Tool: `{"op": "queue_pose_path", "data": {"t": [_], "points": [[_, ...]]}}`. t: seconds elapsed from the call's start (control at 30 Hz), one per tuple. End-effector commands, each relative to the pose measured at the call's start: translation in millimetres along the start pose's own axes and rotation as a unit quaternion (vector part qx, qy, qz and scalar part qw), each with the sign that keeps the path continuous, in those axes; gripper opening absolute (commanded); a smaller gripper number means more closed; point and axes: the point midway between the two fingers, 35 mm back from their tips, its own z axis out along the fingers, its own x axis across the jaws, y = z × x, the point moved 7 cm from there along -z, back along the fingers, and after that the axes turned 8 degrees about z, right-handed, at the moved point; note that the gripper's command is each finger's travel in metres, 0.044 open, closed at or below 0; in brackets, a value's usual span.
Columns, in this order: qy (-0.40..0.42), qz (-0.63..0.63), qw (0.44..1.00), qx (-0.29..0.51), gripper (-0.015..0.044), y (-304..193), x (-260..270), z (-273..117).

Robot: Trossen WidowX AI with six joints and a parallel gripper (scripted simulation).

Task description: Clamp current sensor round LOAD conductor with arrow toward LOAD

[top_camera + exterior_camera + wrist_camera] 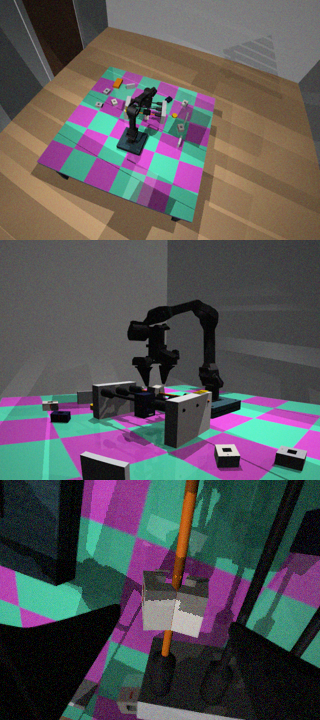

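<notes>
While the jaws point(155, 385) stand wide, the pale sensor point(157, 389) point(175, 605) apparently surrounds the orange conductor point(169, 394) point(185, 530).

On your tabletop point(100, 169) point(242, 431), the conductor point(152, 114) point(169, 394) point(185, 525) spans two upright end plates. The sensor point(146, 117) point(157, 387) point(175, 607) sits around it, between your tool's point(155, 384) point(175, 617) fingertips. Your arm's base point(124, 148) point(226, 406) stands beside the rack; loose blocks lie near both ends.
</notes>
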Motion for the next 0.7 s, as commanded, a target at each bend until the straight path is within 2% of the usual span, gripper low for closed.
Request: {"op": "queue_pose_path", "data": {"t": [0.0, 0.07, 0.67], "points": [[0.011, -0.001, 1.0, 0.002, 0.044, 0, -2, 26], [0.016, -0.001, 1.0, 0.002, 0.044, 0, -2, 39], [0.016, -0.001, 1.0, 0.002, 0.044, 0, -2, 57]]}}
